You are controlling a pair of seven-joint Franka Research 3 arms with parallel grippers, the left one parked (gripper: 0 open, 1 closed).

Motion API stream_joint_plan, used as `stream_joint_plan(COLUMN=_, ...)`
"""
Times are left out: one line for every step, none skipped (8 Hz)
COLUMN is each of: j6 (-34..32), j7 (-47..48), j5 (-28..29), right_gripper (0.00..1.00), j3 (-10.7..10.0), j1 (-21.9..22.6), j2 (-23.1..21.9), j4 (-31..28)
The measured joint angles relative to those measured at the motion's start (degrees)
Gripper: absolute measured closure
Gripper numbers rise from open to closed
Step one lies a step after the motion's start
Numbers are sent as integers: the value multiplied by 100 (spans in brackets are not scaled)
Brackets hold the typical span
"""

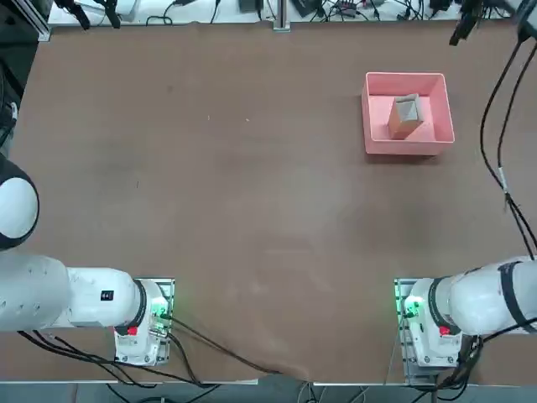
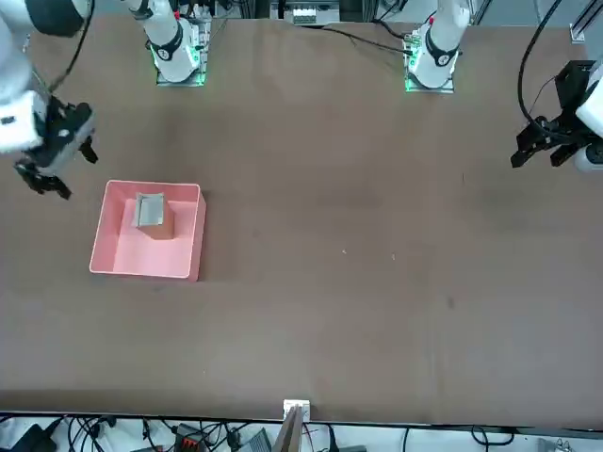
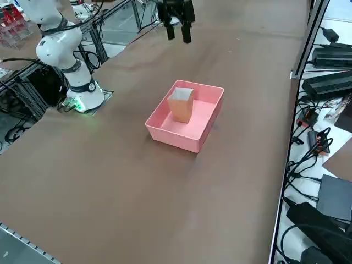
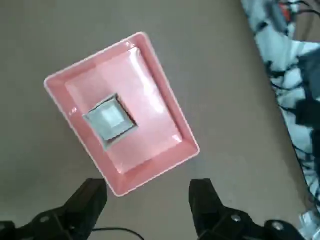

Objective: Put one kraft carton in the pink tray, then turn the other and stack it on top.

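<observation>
The right gripper (image 4: 148, 200) hung above and to the right of the pink tray (image 1: 409, 149), wide open, holding nothing. Inside the tray stood a kraft carton (image 3: 181, 109), pale face up. Black cables (image 1: 508, 198) trailed to its right.

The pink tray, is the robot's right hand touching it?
Apart. The right side view shows the open right hand off past the pink tray's far side, with brown table showing between them.

Right hand (image 4: 147, 205) wide open above the table (image 4: 235, 150)
</observation>
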Motion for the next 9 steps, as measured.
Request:
stream_joint_plan(j6=-40, j7=618, j5=0, right_gripper=0, j3=-2, j1=-42, j2=3, j4=190)
stream_joint_plan(j6=-65, j7=1232, j5=0, right_gripper=0, j3=-5, j1=-82, j2=9, j4=332)
stream_joint_plan(j6=-88, j7=1851, j5=0, right_gripper=0, j3=-5, j1=-113, j2=19, j4=427)
stream_joint_plan(j6=-184, j7=2501, j5=48, right_gripper=0, j3=-6, j1=-127, j2=37, j4=496)
stream_joint_plan(j6=-320, j7=3167, j5=173, right_gripper=0, j3=-1, j1=-125, j2=55, j4=537)
stream_joint_plan(j6=-427, j7=3823, j5=352, right_gripper=0, j3=12, j1=-121, j2=65, j4=555)
stream_joint_plan(j6=-520, j7=4380, j5=516, right_gripper=0, j3=28, j1=-116, j2=65, j4=567)
stream_joint_plan(j6=-603, j7=4875, j5=697, right_gripper=0, j3=41, j1=-111, j2=65, j4=585)
stream_joint_plan(j6=-648, j7=5281, j5=862, right_gripper=0, j3=53, j1=-110, j2=64, j4=604)
